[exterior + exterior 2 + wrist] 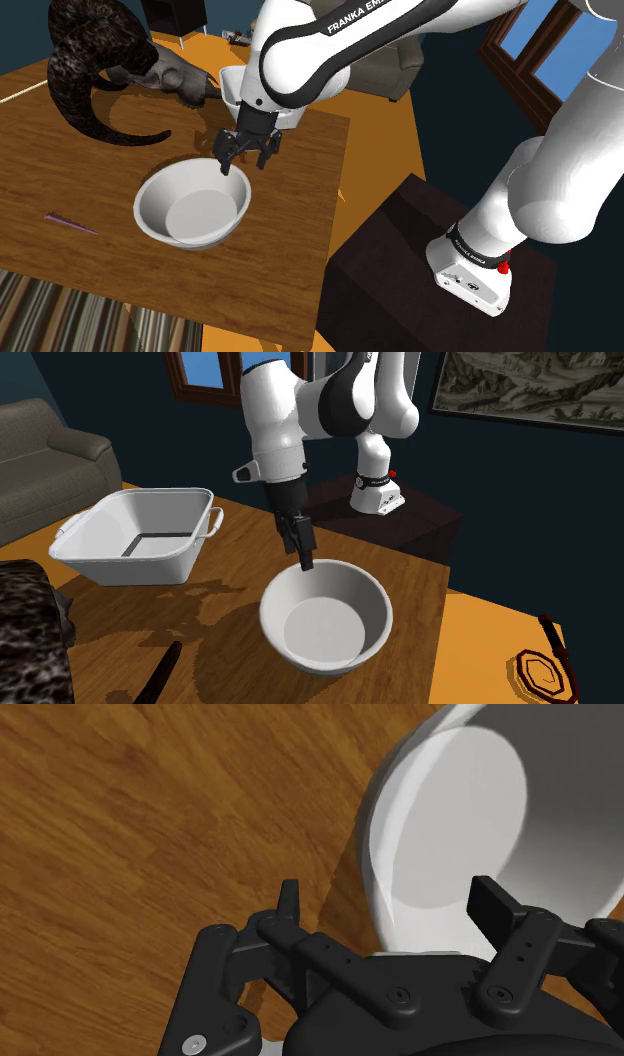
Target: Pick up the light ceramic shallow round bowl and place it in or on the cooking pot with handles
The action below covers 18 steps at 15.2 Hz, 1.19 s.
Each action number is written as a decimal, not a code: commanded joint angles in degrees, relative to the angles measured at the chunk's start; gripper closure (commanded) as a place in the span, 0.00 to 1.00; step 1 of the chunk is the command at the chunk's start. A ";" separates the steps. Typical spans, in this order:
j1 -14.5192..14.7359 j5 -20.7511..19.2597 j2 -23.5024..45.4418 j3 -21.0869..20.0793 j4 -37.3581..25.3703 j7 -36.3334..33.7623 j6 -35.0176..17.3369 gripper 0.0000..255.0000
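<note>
In the shoulder view, a thin purple stick lies at the lower left on the wooden desk. A dark curved horn rests at the upper left. Near the centre the white round bowl stands upright on the desk. The black pincer hangs just over the upper right part of the bowl's rim. Behind it, the white pot is partly hidden by the arm. The dark stand is at the lower right.

In the second exterior view the pot is at the left and the bowl at the lower centre, apart from it.

In the wrist view the pincer is wide, with the bowl's rim between the fingers; I cannot tell if they touch it.
</note>
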State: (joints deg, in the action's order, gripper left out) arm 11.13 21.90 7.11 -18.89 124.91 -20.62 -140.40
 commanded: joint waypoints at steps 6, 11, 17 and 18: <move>1.17 -0.56 4.77 -0.41 -0.25 -0.52 -4.90 0.00; 1.18 -0.56 4.78 -0.41 -0.26 -0.52 -4.89 0.00; 1.17 -0.56 4.78 -0.41 -0.27 -0.52 -4.88 1.00; 1.17 -0.56 4.78 -0.41 -0.27 -0.52 -4.88 1.00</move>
State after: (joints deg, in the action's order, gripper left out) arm 12.30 21.33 11.87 -19.29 124.64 -21.14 -145.27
